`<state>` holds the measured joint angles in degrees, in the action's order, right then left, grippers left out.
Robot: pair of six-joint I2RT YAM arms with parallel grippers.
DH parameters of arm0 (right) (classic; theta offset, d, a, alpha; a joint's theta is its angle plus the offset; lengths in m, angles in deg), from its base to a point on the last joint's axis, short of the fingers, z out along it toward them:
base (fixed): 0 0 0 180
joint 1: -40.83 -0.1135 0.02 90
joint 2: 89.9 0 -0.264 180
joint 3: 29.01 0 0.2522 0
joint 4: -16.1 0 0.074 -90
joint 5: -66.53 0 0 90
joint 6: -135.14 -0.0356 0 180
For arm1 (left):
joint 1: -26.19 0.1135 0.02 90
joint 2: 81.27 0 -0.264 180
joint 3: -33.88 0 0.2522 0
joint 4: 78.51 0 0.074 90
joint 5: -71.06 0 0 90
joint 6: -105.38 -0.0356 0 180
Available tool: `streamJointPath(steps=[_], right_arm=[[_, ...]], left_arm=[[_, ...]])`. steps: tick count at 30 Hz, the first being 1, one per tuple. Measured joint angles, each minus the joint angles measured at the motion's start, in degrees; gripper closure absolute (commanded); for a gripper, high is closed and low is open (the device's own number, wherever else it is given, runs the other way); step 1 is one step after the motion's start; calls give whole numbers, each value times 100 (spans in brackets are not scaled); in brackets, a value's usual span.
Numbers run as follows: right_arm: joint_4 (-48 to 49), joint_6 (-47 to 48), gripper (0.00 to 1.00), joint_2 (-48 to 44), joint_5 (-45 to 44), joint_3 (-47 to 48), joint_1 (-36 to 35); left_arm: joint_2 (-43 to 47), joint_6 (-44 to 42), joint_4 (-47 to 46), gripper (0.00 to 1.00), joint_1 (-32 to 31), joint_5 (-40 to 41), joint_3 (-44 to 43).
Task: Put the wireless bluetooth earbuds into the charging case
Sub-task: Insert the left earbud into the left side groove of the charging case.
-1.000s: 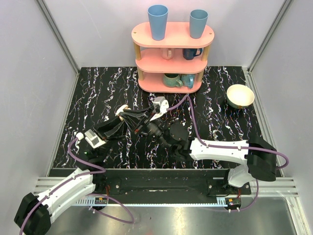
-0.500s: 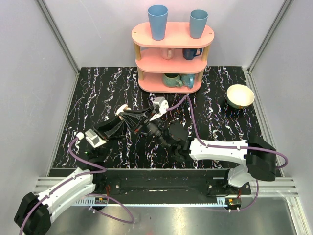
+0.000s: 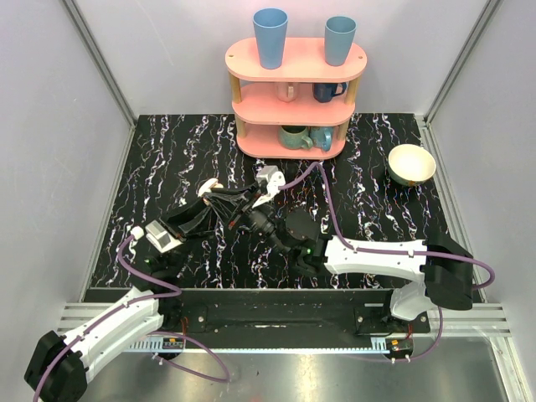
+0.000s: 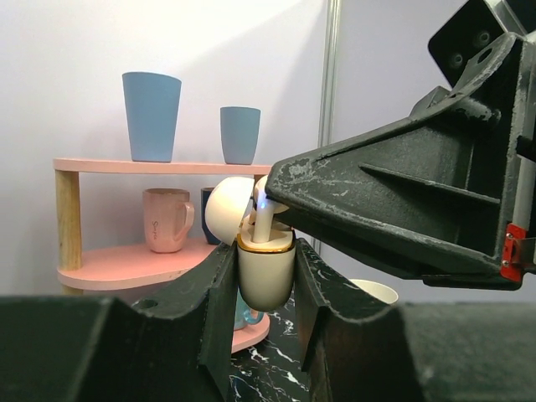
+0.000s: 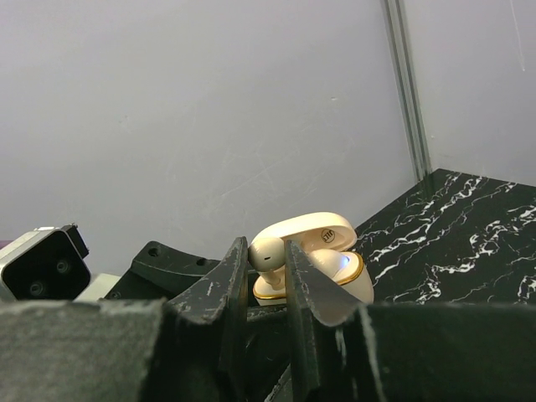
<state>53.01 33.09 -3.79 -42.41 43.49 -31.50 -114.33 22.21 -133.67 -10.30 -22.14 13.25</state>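
Fingers (image 4: 213,310) of the left gripper (image 4: 263,285), matte black, clench the case (image 4: 266,276): a smooth cream pebble, gold-rimmed, long axis vertical, mouth up, lid (image 4: 229,209) hinged back. The right gripper (image 5: 266,272) pinches a glossy white earbud (image 5: 265,253), stem down in the case's mouth. Both hang mid-table over black, white-veined marble (image 3: 167,151), before a rounded pink shelf (image 3: 306,59) of mugs (image 3: 295,136); plain grey walls (image 3: 167,50) around.
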Motion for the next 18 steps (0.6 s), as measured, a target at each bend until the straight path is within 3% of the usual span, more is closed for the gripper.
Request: streamJointPath(steps=[10, 18], right_arm=[[-385, 286, 75, -20, -149, 170, -68], [-610, 498, 62, -177, -160, 170, -103]], left_arm=[[2, -55, 2, 100, 0, 17, 2], [87, -81, 9, 100, 0, -2, 2]])
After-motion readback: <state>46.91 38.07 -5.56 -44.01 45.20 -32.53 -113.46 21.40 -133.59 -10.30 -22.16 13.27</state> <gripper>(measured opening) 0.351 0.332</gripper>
